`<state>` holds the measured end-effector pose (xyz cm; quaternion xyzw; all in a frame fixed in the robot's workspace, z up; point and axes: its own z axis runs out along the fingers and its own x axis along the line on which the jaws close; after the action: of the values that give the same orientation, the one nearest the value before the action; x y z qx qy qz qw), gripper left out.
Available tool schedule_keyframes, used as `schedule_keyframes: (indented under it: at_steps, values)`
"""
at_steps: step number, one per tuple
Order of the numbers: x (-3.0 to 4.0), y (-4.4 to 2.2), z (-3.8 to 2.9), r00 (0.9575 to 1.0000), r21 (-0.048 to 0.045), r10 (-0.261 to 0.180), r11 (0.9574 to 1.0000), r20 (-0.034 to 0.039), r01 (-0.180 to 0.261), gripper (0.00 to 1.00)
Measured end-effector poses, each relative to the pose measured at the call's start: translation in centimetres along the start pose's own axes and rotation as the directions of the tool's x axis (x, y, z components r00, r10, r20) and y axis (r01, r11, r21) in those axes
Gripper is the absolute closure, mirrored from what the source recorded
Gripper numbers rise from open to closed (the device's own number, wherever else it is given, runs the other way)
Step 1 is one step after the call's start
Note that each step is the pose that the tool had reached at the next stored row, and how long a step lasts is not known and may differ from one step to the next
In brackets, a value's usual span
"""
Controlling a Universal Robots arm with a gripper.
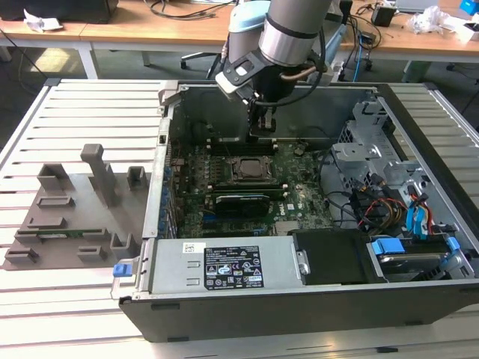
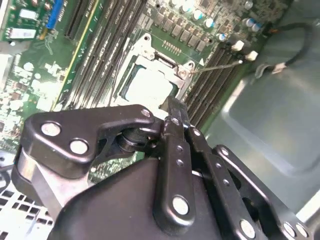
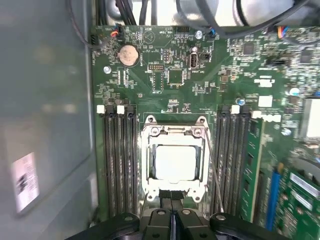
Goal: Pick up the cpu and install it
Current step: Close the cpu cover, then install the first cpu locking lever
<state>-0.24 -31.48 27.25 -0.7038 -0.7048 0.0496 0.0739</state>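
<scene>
Down inside the open dark-grey metal computer case [image 1: 314, 314], laid on its side on a white slatted table [image 1: 75, 105]: the black linkage gripper [image 1: 262, 133] at the end of the grey arm. Hangs low over the green motherboard [image 1: 299, 196], near the case's far wall in the exterior view. Jaws pressed together, with nothing clamped between them. In the first wrist view, two black fingers [image 3: 163, 201] side by side with barely a line of gap.

Just beyond the fingertips, the small flat square silvery-grey cpu [image 3: 175, 162]. Sits flat and square in the middle of the pale metal socket frame [image 3: 149, 165], ringed by it on all four sides. Apart from the gripper, not touched by it. Same cpu [image 2: 147, 86] in the second wrist view, pale and bright under the light, partly hidden behind the gripper's black links.

Alongside the frame, a thin silver wire lever [image 3: 212, 160], raised up off the board. Flanking the socket on both sides, rows of long black memory slots [image 3: 117, 160]. Further along the board, a round silver coin battery [image 3: 129, 55].

At the near side of the case in the exterior view, a silver metal power supply box [image 1: 172, 265] with a white label. Towards the exterior view's right, a bundle of blue cables [image 1: 415, 217] by the drive bays. On the table at the exterior view's left, right beside the case, a cluster of grey plastic fixture blocks [image 1: 97, 176], some upright and some low
</scene>
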Motion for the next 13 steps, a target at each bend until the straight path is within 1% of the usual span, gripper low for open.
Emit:
schedule_keyframes:
  at_steps: [10,11,12,13]
  values:
    - [0.00,-0.01,-0.05,1.0000,0.0000,0.000,1.0000,-0.0008,0.000,0.89]
    - [0.00,-0.01,-0.04,1.0000,-0.0014,0.000,1.0000,-0.0010,0.000,0.89]
    - [0.00,-0.01,-0.04,1.0000,-0.0311,-0.001,0.9995,0.0016,0.001,0.89]
    - [0.00,-0.01,-0.03,1.0000,-0.0683,-0.002,0.9977,0.0028,0.002,0.89]
